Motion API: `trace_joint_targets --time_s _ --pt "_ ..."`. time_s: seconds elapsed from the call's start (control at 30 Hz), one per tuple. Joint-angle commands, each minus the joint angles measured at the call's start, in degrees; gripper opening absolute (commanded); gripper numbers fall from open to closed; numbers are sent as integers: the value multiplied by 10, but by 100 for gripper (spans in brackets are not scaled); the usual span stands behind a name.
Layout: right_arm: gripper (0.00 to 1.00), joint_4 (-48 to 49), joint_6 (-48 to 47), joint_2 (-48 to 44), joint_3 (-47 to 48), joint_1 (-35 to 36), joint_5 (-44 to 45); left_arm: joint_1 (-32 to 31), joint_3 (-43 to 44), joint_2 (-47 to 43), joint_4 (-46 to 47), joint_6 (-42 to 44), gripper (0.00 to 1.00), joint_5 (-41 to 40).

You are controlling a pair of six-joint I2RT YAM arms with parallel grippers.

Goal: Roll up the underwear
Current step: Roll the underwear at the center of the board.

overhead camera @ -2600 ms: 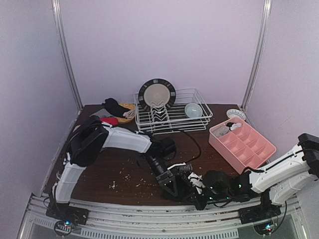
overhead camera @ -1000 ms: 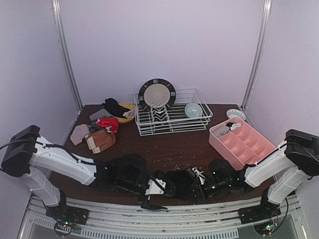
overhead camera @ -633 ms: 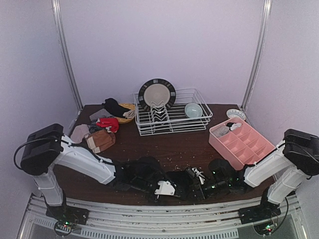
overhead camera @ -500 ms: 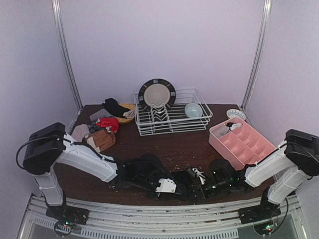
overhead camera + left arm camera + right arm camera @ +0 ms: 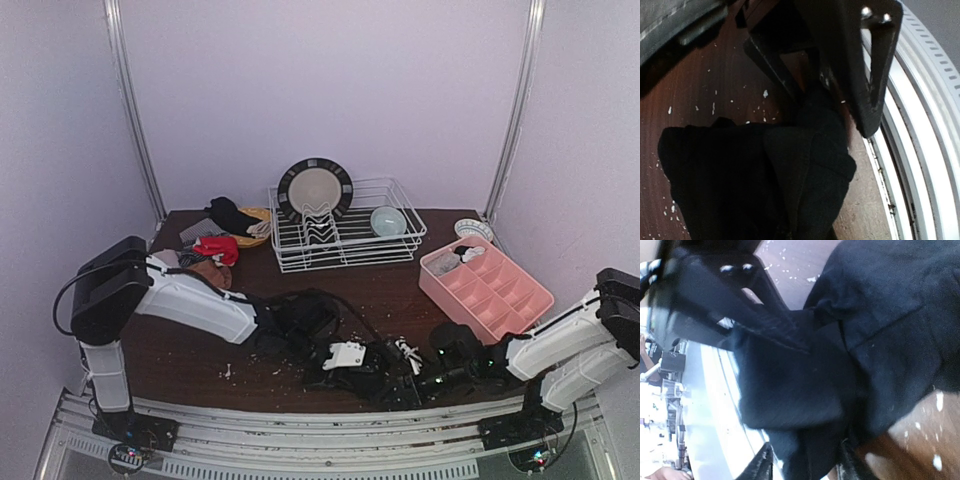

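Note:
A black underwear [image 5: 383, 369] lies bunched at the table's front edge, between my two grippers. My left gripper [image 5: 367, 370] reaches in from the left and is open over its cloth [image 5: 765, 175], with the fingertips in view. My right gripper [image 5: 402, 377] meets it from the right. In the right wrist view its fingers [image 5: 762, 465] stand apart, open, with black folds [image 5: 880, 325] lying between them. More underwear sits at the back left: red [image 5: 217, 247], black [image 5: 230, 213], grey [image 5: 198, 232], and brown [image 5: 207, 268] partly behind my left arm.
A white wire dish rack [image 5: 345, 240] with a plate [image 5: 315, 188] and a bowl [image 5: 388, 221] stands at the back. A pink compartment tray [image 5: 487, 290] sits at the right. Crumbs dot the dark table [image 5: 260, 350]. The metal rail [image 5: 920, 150] runs just past the cloth.
My left arm was already at the black underwear and its gripper is now open. My right gripper's fingers have come apart and that arm shifted slightly right.

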Motion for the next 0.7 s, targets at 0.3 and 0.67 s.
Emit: trace_joint_targets --time_s 0.3,0.67 --pt "51 -163 -47 -268 -48 91 242 52 164 113 -244 -118 0 172" --pt "51 -257 -170 -274 34 123 319 85 289 218 -398 -148 0 299"
